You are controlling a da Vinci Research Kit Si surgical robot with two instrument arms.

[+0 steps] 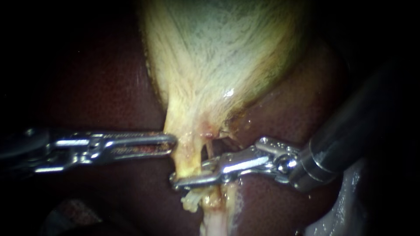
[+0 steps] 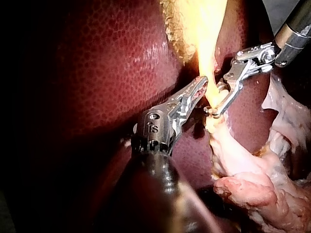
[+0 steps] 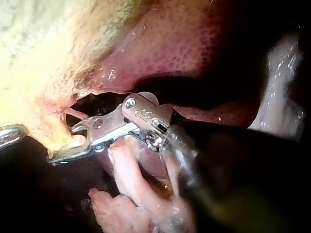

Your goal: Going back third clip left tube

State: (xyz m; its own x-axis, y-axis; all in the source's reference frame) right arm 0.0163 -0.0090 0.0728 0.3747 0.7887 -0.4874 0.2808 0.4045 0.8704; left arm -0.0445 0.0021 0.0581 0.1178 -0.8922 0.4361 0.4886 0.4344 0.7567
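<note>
The pale yellow gallbladder [image 1: 218,57] narrows to a neck with two strands below it, the thicker left tube [image 1: 188,159] and a thin right tube [image 1: 209,150]. My right instrument [image 1: 189,173] comes in from the right. Its slim jaws lie across the left tube with a gap between them, so they are open. I cannot tell a clip apart from the jaws' metal. The left instrument [image 1: 173,142] comes in level from the left, its jaws shut on the edge of the gallbladder's neck. The left wrist view shows the left instrument [image 2: 204,83] beside the right instrument [image 2: 217,99].
Dark red liver [image 1: 96,87] lies around and behind the gallbladder. Pale clips sit under the right instrument's jaws. Loose pinkish tissue [image 3: 131,194] lies under the right instrument [image 3: 63,144], and the left instrument [image 3: 12,135] touches the yellow tissue beyond its jaws.
</note>
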